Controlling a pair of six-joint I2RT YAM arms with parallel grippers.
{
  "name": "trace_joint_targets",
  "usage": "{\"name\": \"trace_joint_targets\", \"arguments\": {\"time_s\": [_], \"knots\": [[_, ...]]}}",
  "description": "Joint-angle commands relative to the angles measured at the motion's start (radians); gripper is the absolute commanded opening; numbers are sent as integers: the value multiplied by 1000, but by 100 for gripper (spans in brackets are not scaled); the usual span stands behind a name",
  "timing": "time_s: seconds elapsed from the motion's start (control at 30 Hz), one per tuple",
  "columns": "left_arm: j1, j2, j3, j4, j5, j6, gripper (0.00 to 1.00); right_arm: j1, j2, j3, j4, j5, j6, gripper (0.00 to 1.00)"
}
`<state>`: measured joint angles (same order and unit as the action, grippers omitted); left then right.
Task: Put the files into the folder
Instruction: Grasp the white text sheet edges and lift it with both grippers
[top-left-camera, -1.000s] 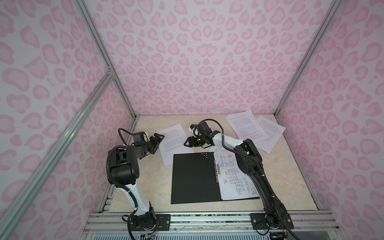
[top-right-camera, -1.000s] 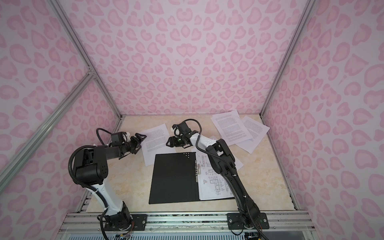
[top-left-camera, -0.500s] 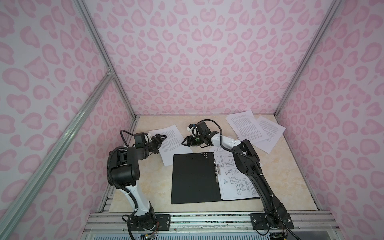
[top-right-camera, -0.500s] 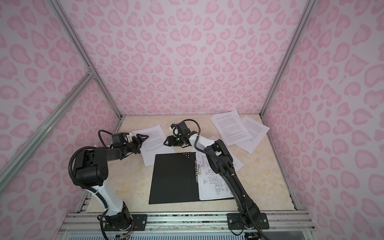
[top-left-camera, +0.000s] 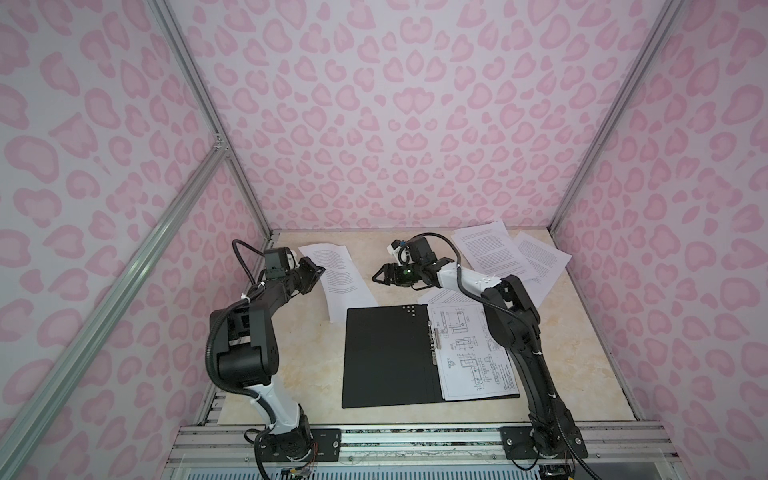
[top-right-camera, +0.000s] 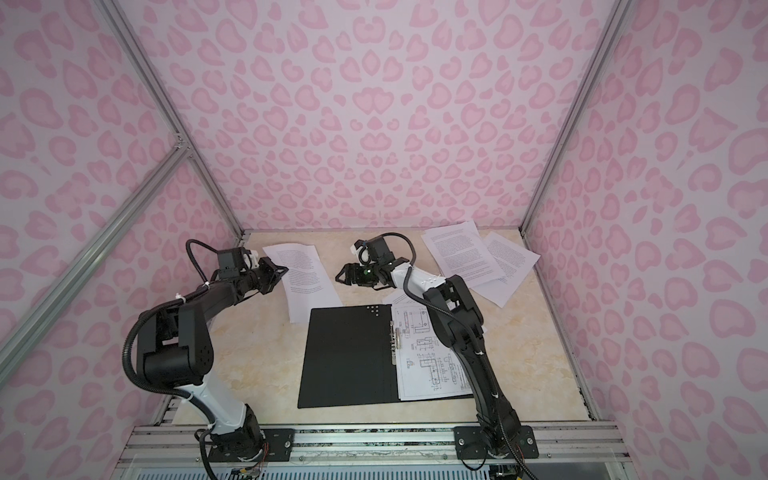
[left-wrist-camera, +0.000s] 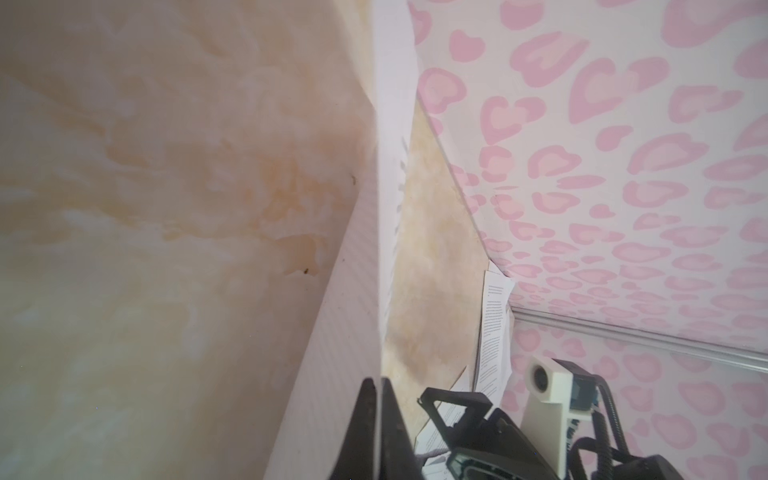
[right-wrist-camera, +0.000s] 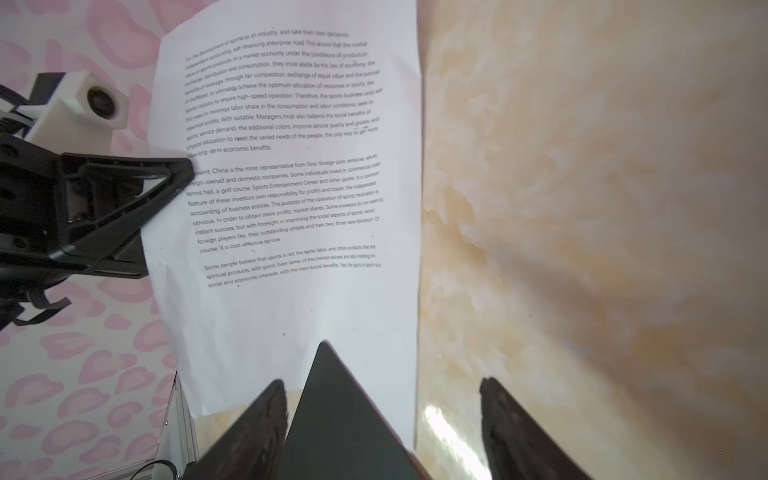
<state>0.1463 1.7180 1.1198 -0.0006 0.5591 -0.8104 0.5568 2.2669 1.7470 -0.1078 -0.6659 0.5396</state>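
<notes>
- Left gripper (top-left-camera: 321, 270): fingers apart a second ago, now clamped on the left edge of the sheet (top-left-camera: 338, 278).
- Sheet: printed text, lying behind the folder's (top-left-camera: 386, 357) left corner. It sits further left and back than a second ago, its right edge now away from the right gripper (top-left-camera: 377, 279).
- Right gripper: fingers wide apart with nothing between them, just right of the sheet. It stands in much the same place as before.
- Folder: front centre of the table (top-left-camera: 299, 374), open with the black inside up. A drawing sheet (top-left-camera: 469, 357) lies on its right half beside the clip (top-left-camera: 434, 345).
- Two text sheets (top-left-camera: 484, 253): overlapping in the back right corner, well apart from both grippers.
- Left wrist view alone: the sheet seen edge-on, its pinched edge raised off the table between the closed fingers (left-wrist-camera: 363, 428).
- Right wrist view alone: the sheet's text is legible, the left gripper's tip overlaps the sheet's edge, and a black folder corner shows between the spread fingers (right-wrist-camera: 511, 424).
- Both top views alone: the whole folder with its drawing sheet.
</notes>
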Motion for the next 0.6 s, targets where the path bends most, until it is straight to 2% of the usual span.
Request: {"name": "trace_joint_targets", "arguments": {"time_s": [0.0,0.1,0.23,0.4,0.57], "knots": [[-66,-194,117,-245,-147,200,3,-51,-182,-155,160,87,0,84],[-146,-290,210,-387,-210,310,3,-109,-336,-312,195,98,-17,92],[-238,-344,301,-488,-171,369,3,-195,-511,-469,202,89,-49,97],[-381,-328,355,-490,-94,333,3,-288,-665,-618,283,2,-33,97],[-508,-252,427,-423,-35,232,3,-324,-724,-723,428,-74,-17,97]]}}
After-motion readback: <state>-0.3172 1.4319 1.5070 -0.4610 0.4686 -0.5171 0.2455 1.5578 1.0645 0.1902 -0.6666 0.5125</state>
